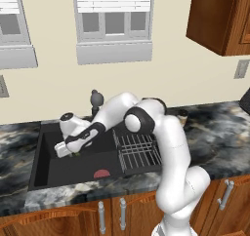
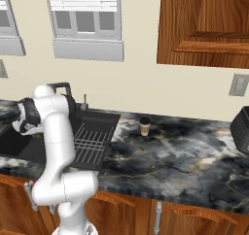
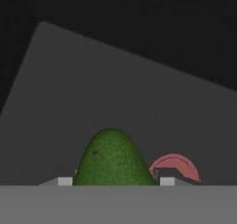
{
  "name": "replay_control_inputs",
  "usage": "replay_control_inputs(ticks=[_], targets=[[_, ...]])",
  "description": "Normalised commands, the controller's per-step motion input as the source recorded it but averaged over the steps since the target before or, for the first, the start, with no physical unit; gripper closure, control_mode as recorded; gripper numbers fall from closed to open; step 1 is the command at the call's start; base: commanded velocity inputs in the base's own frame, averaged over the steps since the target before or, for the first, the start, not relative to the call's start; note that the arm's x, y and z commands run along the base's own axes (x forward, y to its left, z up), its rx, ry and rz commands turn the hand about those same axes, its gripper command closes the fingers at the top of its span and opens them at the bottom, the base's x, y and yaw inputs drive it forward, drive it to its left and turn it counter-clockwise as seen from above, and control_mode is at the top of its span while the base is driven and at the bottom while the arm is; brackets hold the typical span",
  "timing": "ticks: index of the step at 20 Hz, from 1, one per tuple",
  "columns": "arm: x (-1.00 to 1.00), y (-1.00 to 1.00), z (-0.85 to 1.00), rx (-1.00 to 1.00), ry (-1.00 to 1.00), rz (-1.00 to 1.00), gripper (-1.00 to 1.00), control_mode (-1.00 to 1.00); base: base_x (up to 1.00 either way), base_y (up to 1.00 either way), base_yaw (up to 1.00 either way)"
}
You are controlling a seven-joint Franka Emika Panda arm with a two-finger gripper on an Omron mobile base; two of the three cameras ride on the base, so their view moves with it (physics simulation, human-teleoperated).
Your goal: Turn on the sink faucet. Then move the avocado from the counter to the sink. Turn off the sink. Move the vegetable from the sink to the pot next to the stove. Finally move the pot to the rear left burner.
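The green avocado [image 3: 111,160] sits between my two fingertips [image 3: 65,181] and fills the gap from one to the other. My gripper [image 3: 115,180] is shut on it, low inside the black sink [image 1: 49,169]. From the left base view the gripper [image 1: 66,149] hangs over the left half of the basin, with a sliver of the avocado [image 1: 76,154] showing under it. The dark faucet [image 1: 96,99] stands behind the sink, and I see no water running from it. The pot and the stove are out of view.
A pinkish-red disc [image 3: 176,167] lies on the sink floor just beside the avocado, also visible near the front wall [image 1: 101,174]. A wire drying rack [image 1: 139,149] fills the sink's right part. A coffee cup [image 2: 145,126] stands on the marble counter [image 2: 185,156].
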Motion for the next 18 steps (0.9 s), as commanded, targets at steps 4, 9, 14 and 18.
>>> replay_control_inputs(ticks=[4,9,14,18], targets=[[-0.28,0.18,0.63,-0.02,0.00,-0.03,1.00,-1.00,0.00,0.00,0.00],[-0.41,0.05,0.52,0.00,0.00,-0.03,1.00,-1.00,0.00,0.00,0.00],[-0.50,-0.01,0.50,0.00,0.00,-0.02,1.00,-1.00,0.00,0.00,0.00],[-0.60,-0.09,0.37,0.00,0.00,0.00,1.00,-1.00,0.00,0.00,0.00]])
